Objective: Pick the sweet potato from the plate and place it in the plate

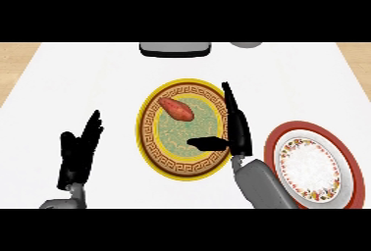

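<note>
A reddish-brown sweet potato (176, 109) lies on the upper left part of a yellow-rimmed patterned plate (163, 162) at the counter's middle. My right hand (237, 128) hovers over this plate's right side, open, fingers straight and pointing away, thumb (207, 143) stretched left over the plate. The hand is apart from the sweet potato, to its right and nearer to me. A red-rimmed plate with a white centre (313, 164) sits at the right, beside my right forearm. My left hand (76, 152) rests open at the lower left, fingers up, holding nothing.
A dark grey object (176, 48) stands at the counter's far edge in the middle, and a grey round object (247, 44) shows partly beside it. Wooden surface (14, 59) borders the white counter on both sides.
</note>
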Tool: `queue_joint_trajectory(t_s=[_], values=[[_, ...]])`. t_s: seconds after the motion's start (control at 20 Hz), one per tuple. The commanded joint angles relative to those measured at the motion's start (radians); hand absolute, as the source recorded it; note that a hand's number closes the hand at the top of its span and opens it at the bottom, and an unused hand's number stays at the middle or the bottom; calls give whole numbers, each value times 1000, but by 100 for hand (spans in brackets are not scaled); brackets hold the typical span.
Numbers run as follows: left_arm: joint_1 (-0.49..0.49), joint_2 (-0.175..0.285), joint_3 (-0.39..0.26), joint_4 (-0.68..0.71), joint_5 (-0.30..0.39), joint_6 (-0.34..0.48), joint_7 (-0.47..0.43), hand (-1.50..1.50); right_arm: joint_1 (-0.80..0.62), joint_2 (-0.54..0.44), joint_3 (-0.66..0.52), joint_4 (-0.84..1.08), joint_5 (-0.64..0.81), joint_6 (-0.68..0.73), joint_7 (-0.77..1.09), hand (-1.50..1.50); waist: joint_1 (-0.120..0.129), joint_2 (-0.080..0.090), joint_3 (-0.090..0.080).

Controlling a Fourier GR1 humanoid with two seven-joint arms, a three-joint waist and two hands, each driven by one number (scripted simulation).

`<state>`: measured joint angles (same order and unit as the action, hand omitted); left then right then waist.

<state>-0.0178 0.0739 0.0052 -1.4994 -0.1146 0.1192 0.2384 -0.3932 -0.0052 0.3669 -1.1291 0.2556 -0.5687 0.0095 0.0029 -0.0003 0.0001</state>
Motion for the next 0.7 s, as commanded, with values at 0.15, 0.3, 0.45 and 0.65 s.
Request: queue_joint_trajectory(t_s=[0.15,0.3,0.45,0.65], values=[[-3,22,45,61,21,-31,-72,0,32,-17,-71,32,34,16,-30,-150,-2,0,0],[-74,7,34,80,-20,11,-16,0,80,-4,-73,36,57,27,-56,-150,-4,0,0],[17,-7,4,-19,-20,-5,-16,0,105,-37,-103,-76,84,70,-1,-150,-2,-1,0],[1,4,32,52,-4,-23,-58,0,175,-42,-125,-85,84,66,-39,-150,-4,0,0]])
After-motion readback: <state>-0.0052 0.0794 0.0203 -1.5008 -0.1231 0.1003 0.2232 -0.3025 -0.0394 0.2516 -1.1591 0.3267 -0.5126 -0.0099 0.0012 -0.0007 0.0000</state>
